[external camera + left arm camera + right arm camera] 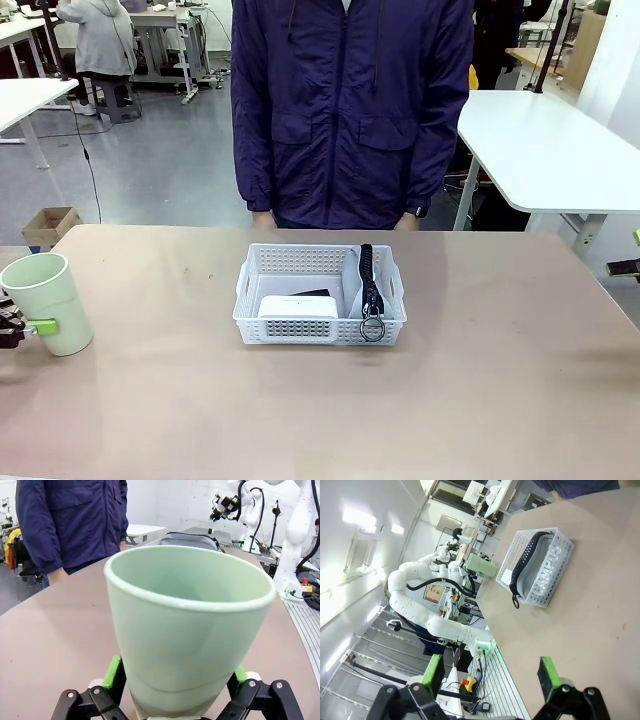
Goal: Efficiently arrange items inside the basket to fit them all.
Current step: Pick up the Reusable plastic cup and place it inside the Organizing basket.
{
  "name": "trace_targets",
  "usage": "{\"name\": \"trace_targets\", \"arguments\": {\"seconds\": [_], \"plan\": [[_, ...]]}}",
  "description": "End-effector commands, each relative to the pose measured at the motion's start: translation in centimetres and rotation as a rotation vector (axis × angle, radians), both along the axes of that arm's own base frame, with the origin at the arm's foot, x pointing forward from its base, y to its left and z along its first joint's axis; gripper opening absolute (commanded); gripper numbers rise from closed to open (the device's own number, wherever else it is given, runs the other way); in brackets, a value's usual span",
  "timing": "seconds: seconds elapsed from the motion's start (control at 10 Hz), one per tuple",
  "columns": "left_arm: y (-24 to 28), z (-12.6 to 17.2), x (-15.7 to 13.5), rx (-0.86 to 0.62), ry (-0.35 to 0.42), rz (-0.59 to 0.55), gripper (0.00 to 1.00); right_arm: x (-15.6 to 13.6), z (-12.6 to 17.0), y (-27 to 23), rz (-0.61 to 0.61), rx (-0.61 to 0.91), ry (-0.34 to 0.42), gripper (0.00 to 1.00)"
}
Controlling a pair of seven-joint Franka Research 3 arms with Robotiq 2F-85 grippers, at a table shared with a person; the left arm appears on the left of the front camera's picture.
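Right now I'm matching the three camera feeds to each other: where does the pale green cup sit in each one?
Front view: cup upright at the far left edge of the table, left claw at its base.
Left wrist view: cup large in the centre, between the green pads.
Right wrist view: cup small, upper centre, left of the basket.
Shared landmark: the grey pouch standing in the basket.
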State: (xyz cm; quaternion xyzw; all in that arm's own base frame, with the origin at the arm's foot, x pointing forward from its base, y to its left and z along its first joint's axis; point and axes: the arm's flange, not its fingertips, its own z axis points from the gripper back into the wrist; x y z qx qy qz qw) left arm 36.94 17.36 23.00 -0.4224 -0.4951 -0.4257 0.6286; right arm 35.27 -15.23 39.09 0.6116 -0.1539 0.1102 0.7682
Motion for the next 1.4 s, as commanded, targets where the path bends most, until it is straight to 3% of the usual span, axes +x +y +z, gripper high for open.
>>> {"name": "trace_targets", "arguments": {"seconds": [0.0,0.1,0.3,0.5,0.6,0.7,0.8,0.9,1.0,1.2,1.3], "plan": [[0.1,0.6,0.0,-0.047,-0.040,0.018,0.79,-0.3,0.1,0.1,0.008,0.001,-0.009,1.00],[0.1,0.9,-0.2,-0.040,-0.048,0.019,0.43,-0.3,0.1,0.1,0.008,0.001,-0.009,1.00],[0.0,1.1,-0.3,-0.046,-0.053,0.021,0.00,-0.3,0.1,0.1,0.008,0.001,-0.009,1.00],[0.1,1.7,-0.8,-0.042,-0.067,0.024,0.00,-0.3,0.1,0.1,0.008,0.001,-0.009,1.00],[0.5,2.8,-1.2,-0.040,-0.073,0.040,0.28,-0.3,0.1,0.1,0.008,0.001,-0.009,1.00],[1.2,5.4,-1.8,-0.003,-0.116,0.075,0.28,-0.3,0.1,0.1,0.008,0.001,-0.009,1.00],[2.1,9.4,-3.0,0.028,-0.160,0.090,0.00,-0.3,0.1,0.1,0.008,0.001,-0.009,1.00],[2.7,13.4,-4.5,0.077,-0.244,0.122,0.28,-0.3,0.1,0.1,0.008,0.001,-0.009,1.00],[2.9,16.6,-6.1,0.092,-0.243,0.129,0.00,-0.3,0.1,0.1,0.008,0.001,-0.009,1.00],[3.3,18.3,-7.5,0.089,-0.291,0.153,0.00,-0.3,0.1,0.1,0.008,0.001,-0.009,1.00],[4.0,18.2,-7.3,0.043,-0.269,0.200,0.28,-0.3,0.1,0.1,0.008,0.001,-0.009,1.00]]}}
